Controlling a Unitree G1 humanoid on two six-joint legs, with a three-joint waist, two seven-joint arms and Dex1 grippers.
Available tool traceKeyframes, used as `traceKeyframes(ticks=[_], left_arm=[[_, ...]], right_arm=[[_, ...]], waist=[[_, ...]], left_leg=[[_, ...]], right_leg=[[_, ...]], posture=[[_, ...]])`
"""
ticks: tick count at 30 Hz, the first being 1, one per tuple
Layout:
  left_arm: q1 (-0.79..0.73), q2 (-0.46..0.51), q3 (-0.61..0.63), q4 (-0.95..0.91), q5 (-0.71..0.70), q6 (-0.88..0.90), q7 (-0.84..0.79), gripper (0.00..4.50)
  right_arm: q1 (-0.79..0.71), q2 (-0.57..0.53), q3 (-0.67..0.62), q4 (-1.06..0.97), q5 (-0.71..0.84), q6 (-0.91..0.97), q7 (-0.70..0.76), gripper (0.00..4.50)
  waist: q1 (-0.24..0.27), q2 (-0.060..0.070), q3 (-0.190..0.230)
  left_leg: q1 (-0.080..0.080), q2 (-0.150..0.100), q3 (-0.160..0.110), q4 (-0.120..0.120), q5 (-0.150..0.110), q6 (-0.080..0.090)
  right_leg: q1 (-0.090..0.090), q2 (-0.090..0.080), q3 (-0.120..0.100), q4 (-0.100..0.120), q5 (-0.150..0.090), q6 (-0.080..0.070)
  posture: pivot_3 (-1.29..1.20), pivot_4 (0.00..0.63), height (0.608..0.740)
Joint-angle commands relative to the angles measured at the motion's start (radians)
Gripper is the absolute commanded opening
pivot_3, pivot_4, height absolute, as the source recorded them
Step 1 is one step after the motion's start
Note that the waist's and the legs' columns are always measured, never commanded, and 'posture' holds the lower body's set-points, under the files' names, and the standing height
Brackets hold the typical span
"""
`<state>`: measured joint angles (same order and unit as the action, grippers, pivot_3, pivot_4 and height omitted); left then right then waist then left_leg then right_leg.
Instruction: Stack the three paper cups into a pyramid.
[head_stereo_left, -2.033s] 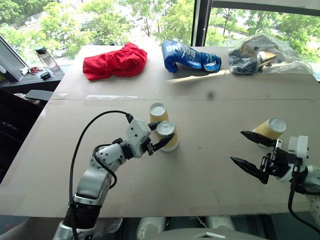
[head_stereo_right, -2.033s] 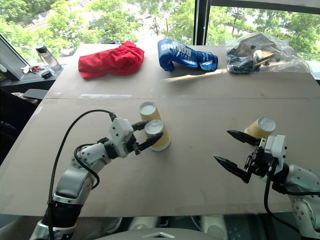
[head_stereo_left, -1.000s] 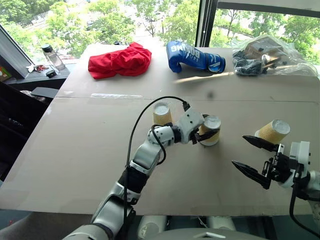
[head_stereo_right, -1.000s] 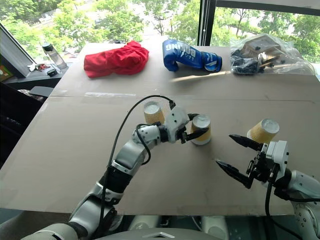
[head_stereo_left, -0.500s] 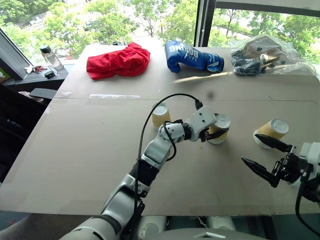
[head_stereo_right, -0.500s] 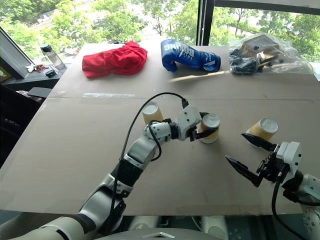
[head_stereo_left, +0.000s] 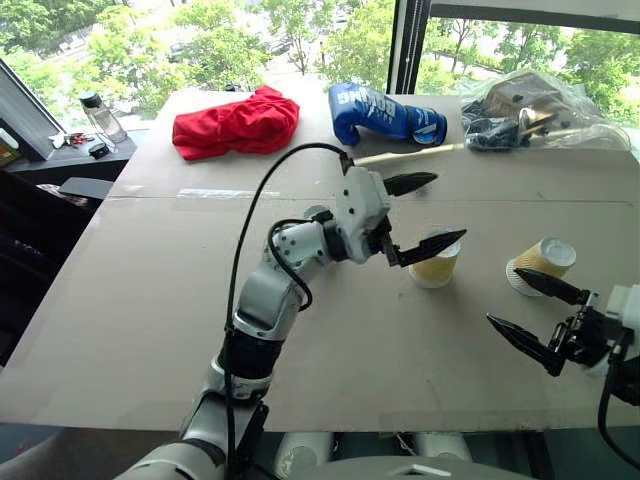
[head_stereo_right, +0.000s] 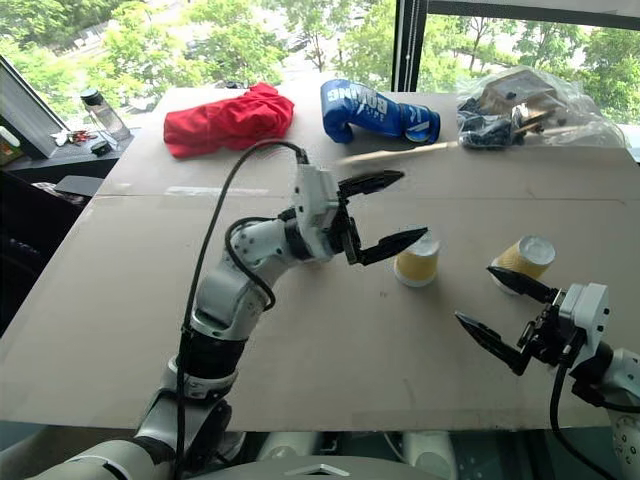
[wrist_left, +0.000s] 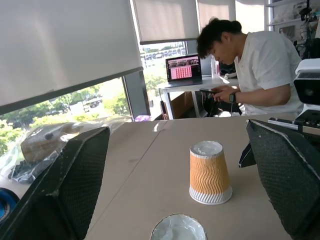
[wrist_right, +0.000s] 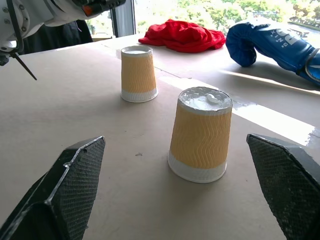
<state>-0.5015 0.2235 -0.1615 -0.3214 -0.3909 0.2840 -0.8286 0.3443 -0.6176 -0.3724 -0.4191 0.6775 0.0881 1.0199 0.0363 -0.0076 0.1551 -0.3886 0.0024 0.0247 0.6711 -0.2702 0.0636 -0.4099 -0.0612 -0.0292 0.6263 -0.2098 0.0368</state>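
While pyramid is unbuilt: three cups stand upside down, apart.
Left end effector (head_stereo_left: 412, 213): spread wide, empty, raised above middle cup (head_stereo_left: 434, 265).
Right end effector (head_stereo_left: 535, 312): wide, empty, nearest right cup (head_stereo_left: 540, 263).
Third cup (wrist_right: 138, 74): farther left on counter (head_stereo_left: 150, 300).

The two head cameras look forward and down from above the counter (head_stereo_left: 150, 300), sharing nearly the same wide scene. Each wrist camera sits low, near the counter top, looking level along its own pincer; both catch one same upturned cup (wrist_right: 201, 134).
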Motion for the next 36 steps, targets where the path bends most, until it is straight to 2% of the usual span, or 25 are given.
traceKeyframes(ticks=[1, 6, 10, 20, 30, 36], left_arm=[[0.123, 0.079, 0.087, -0.206, -0.094, 0.104, 0.055, 4.46], [0.331, 0.087, 0.206, -0.296, 0.012, 0.091, 0.279, 4.46], [0.446, 0.083, 0.201, -0.251, 0.130, 0.033, 0.372, 4.46], [0.439, 0.052, 0.169, -0.102, 0.208, -0.050, 0.431, 4.46], [0.358, 0.073, 0.152, 0.052, 0.215, -0.106, 0.376, 4.46], [0.306, 0.053, 0.129, 0.168, 0.237, -0.180, 0.368, 4.46]], right_arm=[[-0.019, -0.020, -0.023, -0.017, 0.024, 0.008, 0.011, 4.50], [-0.066, -0.025, 0.008, 0.020, 0.017, 0.014, 0.037, 4.50], [-0.100, -0.020, 0.034, 0.040, 0.014, 0.018, 0.052, 4.50], [-0.081, -0.012, 0.030, 0.039, 0.008, 0.003, 0.064, 4.50], [-0.067, 0.008, 0.030, 0.004, 0.019, 0.009, 0.035, 4.50], [-0.067, 0.021, 0.044, -0.005, 0.011, 0.006, 0.020, 4.50]], waist=[[-0.008, 0.000, 0.000], [-0.001, -0.001, 0.000], [-0.002, 0.000, 0.000], [0.003, -0.001, 0.000], [0.002, -0.001, 0.000], [0.003, -0.001, 0.000]], left_leg=[[0.001, 0.000, 0.001, 0.000, 0.000, 0.000], [0.001, 0.000, 0.000, 0.000, 0.000, 0.000], [0.005, 0.000, 0.003, -0.001, 0.000, 0.000], [0.005, -0.001, 0.002, -0.001, 0.000, 0.000], [0.005, 0.000, 0.002, -0.001, 0.000, 0.000], [0.005, 0.000, 0.002, -0.001, 0.000, 0.000]], right_leg=[[0.000, 0.000, 0.001, 0.000, 0.000, 0.000], [0.001, 0.001, 0.000, 0.000, -0.002, -0.003], [0.003, 0.001, 0.003, 0.000, -0.002, -0.004], [0.003, -0.002, 0.002, 0.000, -0.002, -0.004], [0.003, -0.003, 0.001, 0.000, -0.002, -0.004], [0.003, -0.003, 0.001, 0.000, -0.002, -0.004]], posture=[[0.00, 0.150, 0.740], [0.00, 0.150, 0.740], [0.00, 0.150, 0.740], [0.00, 0.150, 0.740], [0.00, 0.150, 0.740], [0.00, 0.150, 0.740]])
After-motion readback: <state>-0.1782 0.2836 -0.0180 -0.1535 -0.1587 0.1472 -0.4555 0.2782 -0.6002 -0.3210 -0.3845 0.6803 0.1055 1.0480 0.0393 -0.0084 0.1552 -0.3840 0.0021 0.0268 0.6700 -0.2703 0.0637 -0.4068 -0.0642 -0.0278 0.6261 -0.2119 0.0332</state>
